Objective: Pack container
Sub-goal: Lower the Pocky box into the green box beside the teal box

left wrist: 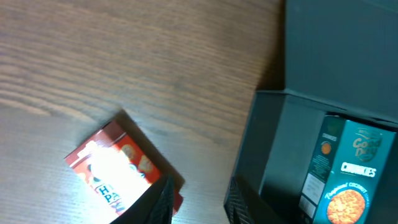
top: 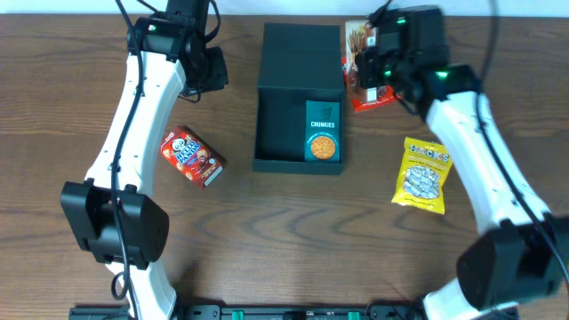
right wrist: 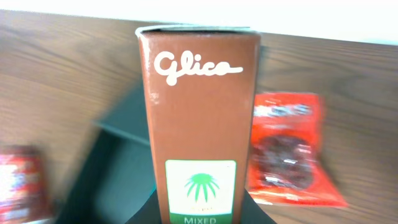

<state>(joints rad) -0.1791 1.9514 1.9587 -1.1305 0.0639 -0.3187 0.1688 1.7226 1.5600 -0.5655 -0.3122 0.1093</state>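
- Currently the right end effector (right wrist: 199, 214) clamps a brown Glico box (right wrist: 199, 112) upright, seemingly to slot into the container (top: 280, 129) beside it.
- Left end effector (left wrist: 199, 202) hangs open, empty.

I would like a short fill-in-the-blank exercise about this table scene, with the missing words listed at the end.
1. The teal carton already inside the container is labelled ____.
2. The right gripper holds a brown box with the brand name ____ on it.
3. The snack box on the table beside the left arm is ____ in colour.
4. The left gripper holds nothing; its jaws are ____.

Missing words: Chunkies; Glico; red; open.
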